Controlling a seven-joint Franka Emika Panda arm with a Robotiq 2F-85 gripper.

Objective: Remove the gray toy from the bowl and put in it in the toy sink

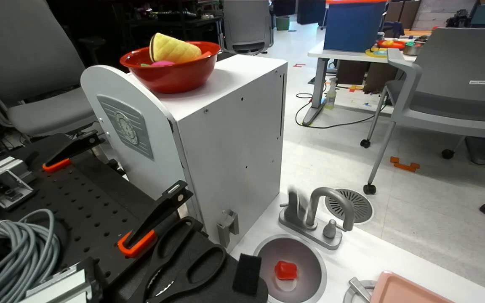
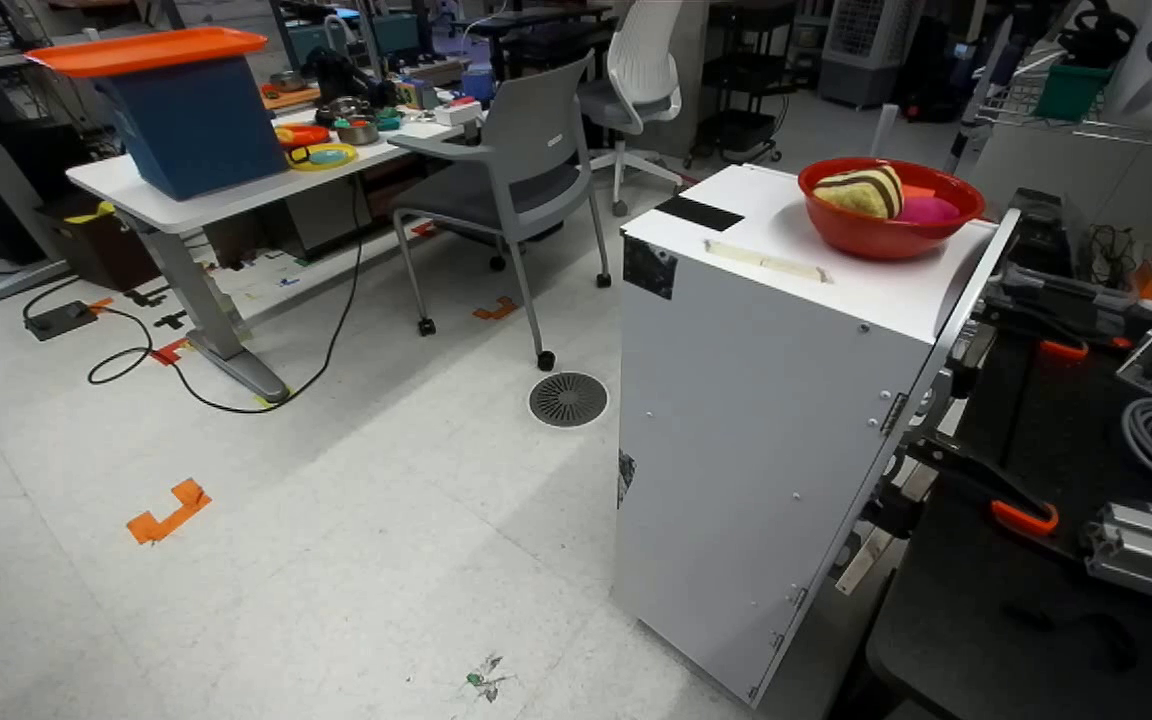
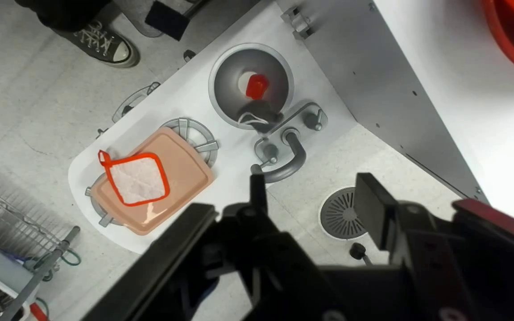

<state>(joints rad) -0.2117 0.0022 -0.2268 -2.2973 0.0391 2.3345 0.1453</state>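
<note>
The gray toy (image 3: 259,117) shows blurred in the wrist view, apart from the fingers, over the faucet side of the toy sink (image 3: 226,84). A blurred gray shape, likely the gray toy (image 1: 296,204), appears beside the faucet (image 1: 345,206) in an exterior view. The sink (image 1: 312,269) holds a red piece (image 1: 286,270). My gripper (image 3: 312,200) is open with nothing between its fingers. Its dark fingertips (image 1: 297,9) show at the bottom edge of an exterior view. The red bowl (image 1: 175,78) stands on the white cabinet, also visible from across (image 2: 891,238).
The bowl holds a yellow item (image 1: 175,48) and a pink one (image 2: 926,210). The tall white cabinet (image 1: 234,126) stands beside the sink. A pink tray (image 3: 181,165) with a red-edged white cloth (image 3: 138,180) lies on the burners. Black clamps (image 1: 158,216) sit near the cabinet.
</note>
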